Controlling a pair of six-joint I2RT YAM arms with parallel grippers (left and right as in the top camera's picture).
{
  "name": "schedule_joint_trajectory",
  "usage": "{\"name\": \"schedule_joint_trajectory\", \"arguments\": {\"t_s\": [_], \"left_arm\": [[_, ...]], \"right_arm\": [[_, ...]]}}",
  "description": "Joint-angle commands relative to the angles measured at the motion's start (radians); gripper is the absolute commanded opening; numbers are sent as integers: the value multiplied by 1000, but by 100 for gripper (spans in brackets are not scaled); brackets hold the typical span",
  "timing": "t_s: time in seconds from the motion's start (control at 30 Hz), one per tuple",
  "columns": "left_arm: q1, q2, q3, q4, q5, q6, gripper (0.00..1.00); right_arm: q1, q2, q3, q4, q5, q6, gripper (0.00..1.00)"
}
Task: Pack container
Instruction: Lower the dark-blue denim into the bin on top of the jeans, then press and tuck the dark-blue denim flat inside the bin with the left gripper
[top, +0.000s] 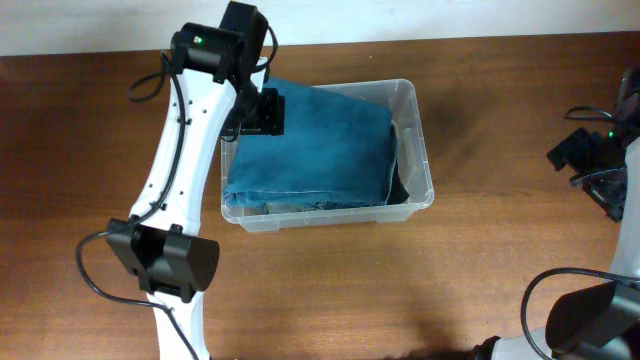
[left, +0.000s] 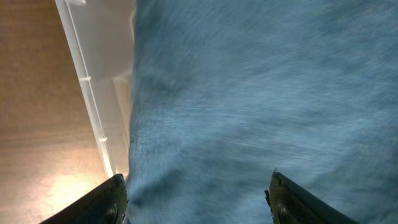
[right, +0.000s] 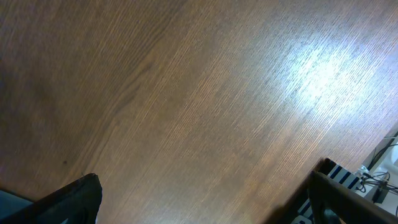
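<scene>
The clear plastic container (top: 424, 170) stands in the middle of the table. A folded pair of blue jeans (top: 320, 140) lies in it and fills most of it. My left gripper (top: 262, 112) is open over the jeans' back left corner, just inside the bin's left wall. In the left wrist view the jeans (left: 261, 93) fill the frame between the open fingers (left: 198, 196), with the bin's left wall (left: 87, 93) beside them. My right gripper (top: 600, 165) is at the far right edge, away from the bin. In the right wrist view its fingers (right: 202, 199) are open over bare wood.
The wooden table (top: 400, 290) runs all round the bin. A dark gap (top: 400, 180) shows between the jeans and the bin's right wall. A white wall edge (top: 80, 25) lies along the back. Cables (right: 379, 174) show at the right wrist view's edge.
</scene>
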Motion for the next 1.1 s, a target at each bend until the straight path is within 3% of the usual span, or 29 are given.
{"name": "schedule_joint_trajectory", "arguments": {"t_s": [0.0, 0.13, 0.37, 0.67, 1.07], "left_arm": [[2, -19, -3, 51, -83, -2, 71], [2, -19, -3, 116, -119, -1, 59], [0, 40, -7, 132, -111, -2, 19], [0, 208, -28, 103, -103, -2, 11], [-54, 278, -35, -64, 125, -3, 10]], "right_arm": [[-5, -13, -3, 0, 6, 9, 98], [-5, -13, -3, 0, 6, 9, 98], [-5, -13, -3, 0, 6, 9, 98], [-5, -13, -3, 0, 6, 9, 98], [-5, -13, -3, 0, 6, 9, 99]]}}
